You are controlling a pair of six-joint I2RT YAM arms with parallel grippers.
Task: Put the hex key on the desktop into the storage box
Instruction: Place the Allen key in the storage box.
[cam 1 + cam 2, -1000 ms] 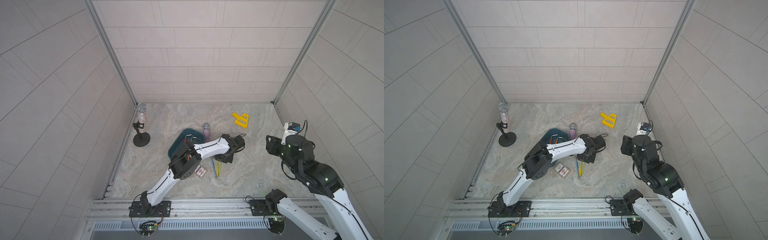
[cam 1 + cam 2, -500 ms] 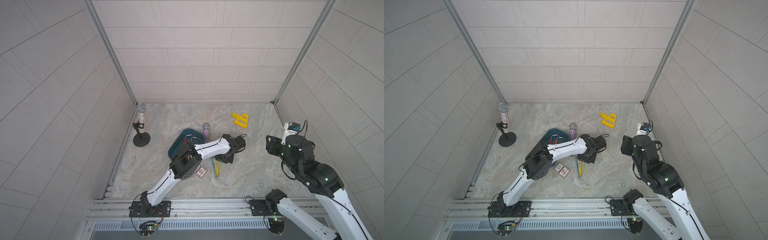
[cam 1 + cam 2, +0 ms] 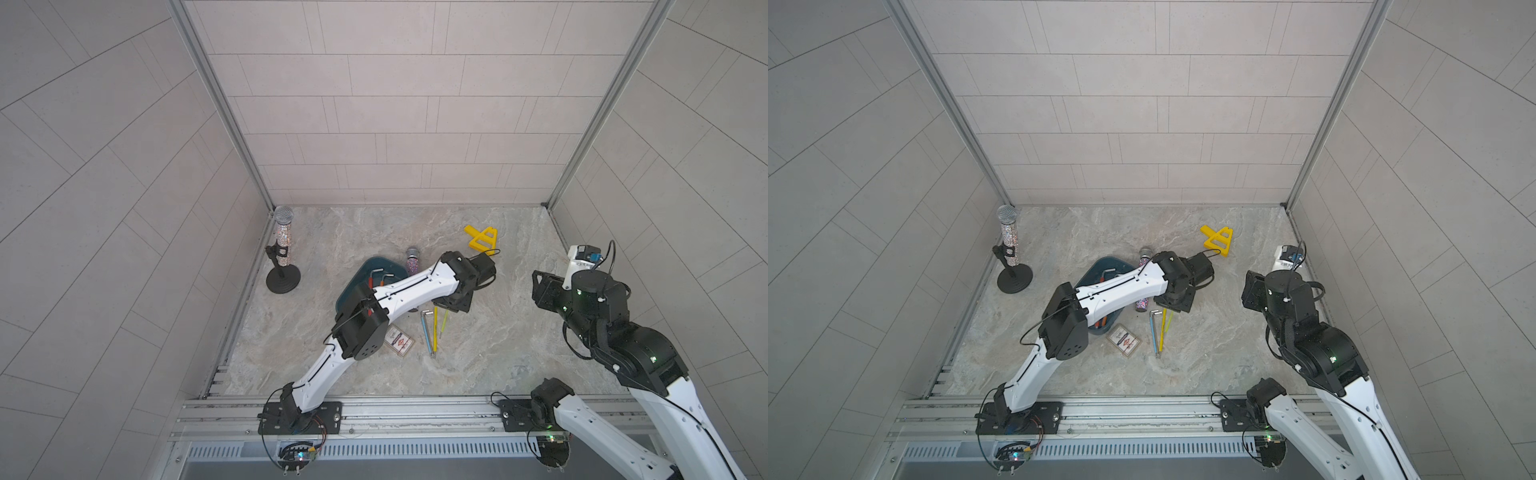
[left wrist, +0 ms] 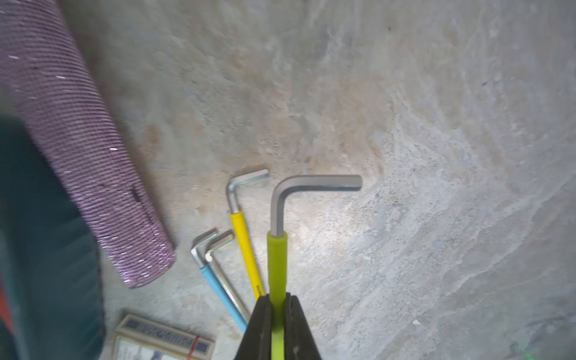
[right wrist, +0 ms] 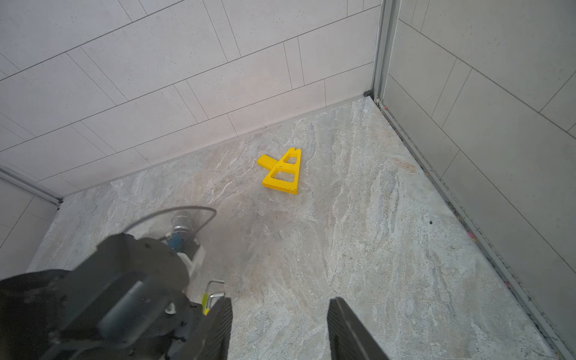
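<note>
My left gripper is shut on the lime-green sleeve of a hex key, whose bare bent end points away from the jaws over the desktop. I cannot tell whether this key touches the surface. Beside it lie a yellow hex key, a blue one and a bare silver one. The dark teal storage box sits under the left forearm, with hex keys inside. In both top views the left gripper hangs just right of the box. My right gripper stands open and empty at the right.
A purple glitter microphone lies along the storage box's right side. A small printed card box lies near the keys. A second microphone stands on a black stand at the far left. A yellow plastic piece lies at the back.
</note>
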